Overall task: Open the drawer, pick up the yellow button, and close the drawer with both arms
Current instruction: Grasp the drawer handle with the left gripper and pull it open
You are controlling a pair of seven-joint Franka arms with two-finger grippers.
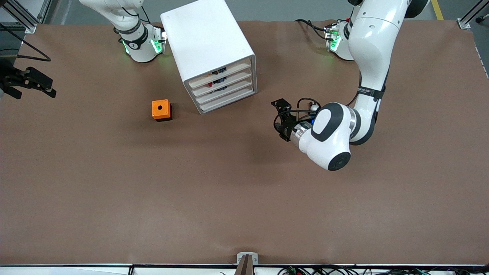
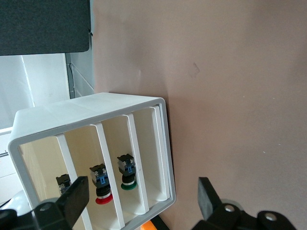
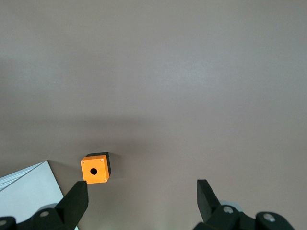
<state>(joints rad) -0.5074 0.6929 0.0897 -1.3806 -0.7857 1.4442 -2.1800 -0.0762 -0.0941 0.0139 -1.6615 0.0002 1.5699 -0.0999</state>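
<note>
The white cabinet (image 1: 208, 46) stands near the arms' bases, its four drawers (image 1: 223, 87) all pushed in. My left gripper (image 1: 280, 119) hovers open beside the drawer fronts, toward the left arm's end, and faces them. In the left wrist view the left gripper (image 2: 141, 199) frames the cabinet (image 2: 96, 108); a red-capped piece (image 2: 100, 184) and a green-capped piece (image 2: 127, 172) show inside. The orange-yellow button is hidden. My right gripper (image 3: 141, 199) is open and empty, high over the table, and appears at the right arm's end in the front view (image 1: 42, 84).
An orange cube with a hole (image 1: 161, 109) sits on the brown table (image 1: 244, 198), nearer to the front camera than the cabinet and toward the right arm's end. The same cube (image 3: 95, 168) lies below the right gripper.
</note>
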